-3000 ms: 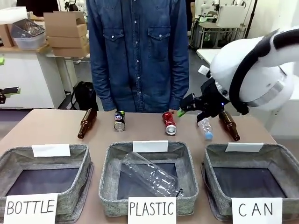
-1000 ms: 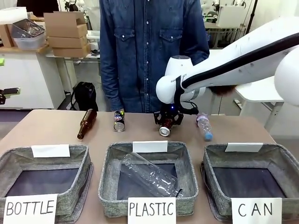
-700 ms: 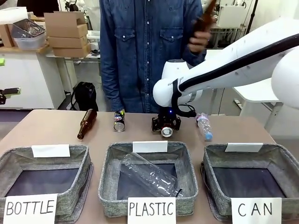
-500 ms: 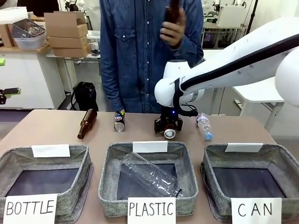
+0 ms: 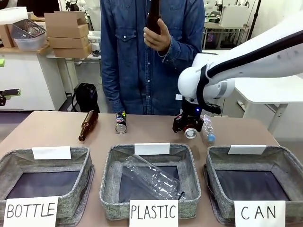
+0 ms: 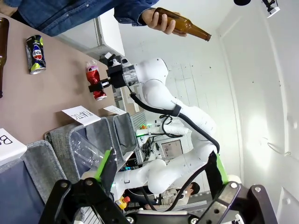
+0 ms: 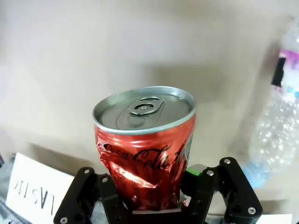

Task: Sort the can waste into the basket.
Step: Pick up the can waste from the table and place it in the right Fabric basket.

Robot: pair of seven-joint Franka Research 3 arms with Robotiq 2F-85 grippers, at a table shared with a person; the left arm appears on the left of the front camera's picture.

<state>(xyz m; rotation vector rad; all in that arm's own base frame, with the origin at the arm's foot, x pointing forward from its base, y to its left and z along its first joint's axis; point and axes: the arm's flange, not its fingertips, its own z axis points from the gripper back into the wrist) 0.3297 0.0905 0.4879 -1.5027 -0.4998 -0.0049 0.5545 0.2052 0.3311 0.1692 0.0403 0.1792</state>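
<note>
- front view: the right gripper [image 5: 189, 126] is pinching the red can [image 5: 191, 134], silver end facing the camera, low over the table [image 5: 47, 130] and just beside a clear plastic bottle [image 5: 207, 128].
- right wrist view: both fingers [image 7: 208, 191] are pressing the dented sides of the red can, whose pull-tab end is facing the wrist camera.
- the dark can [image 5: 121, 122] is lying at the table's far side, well apart from the basket [image 5: 279, 149] signed "can" at the near right.
- left wrist view: the left gripper [image 6: 159, 182] is hanging with jaws spread wide, gripping nothing.
- the person's hand [image 5: 158, 35] is holding a brown bottle [image 5: 152, 14] at chest height, while a second brown bottle [image 5: 88, 124] is lying left of the dark can.
</note>
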